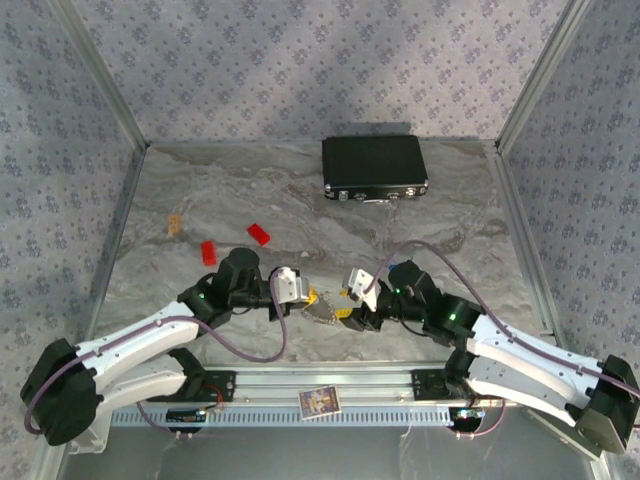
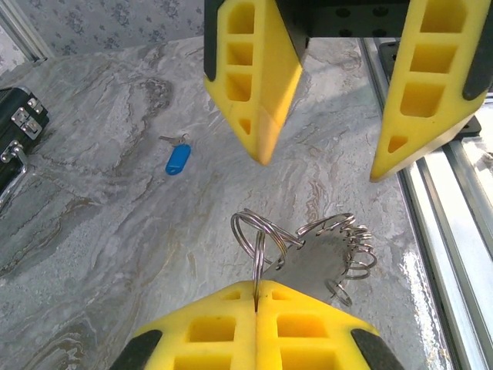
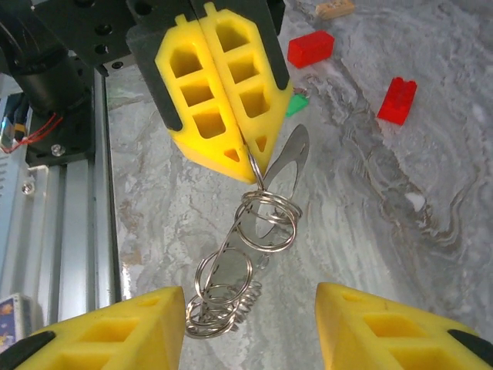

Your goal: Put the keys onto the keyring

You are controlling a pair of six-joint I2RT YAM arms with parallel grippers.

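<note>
The keyring (a cluster of linked silvery rings rather than one plain loop) is held low over the worktop between the two arms. One ring is pinched edge-on by the left jaws, which are pressed together on it. The right jaws are spread and face the ring from just beside it, with nothing gripped. The blue key is seen lying on the worktop, well apart from the ring. A green scrap behind the left jaws may be the other key. No key is seen threaded. The step in hand is judged to be presenting the ring. Next, the keyring must be gripped by the right jaws and let go by the left, which calls for fine alignment.
</note>
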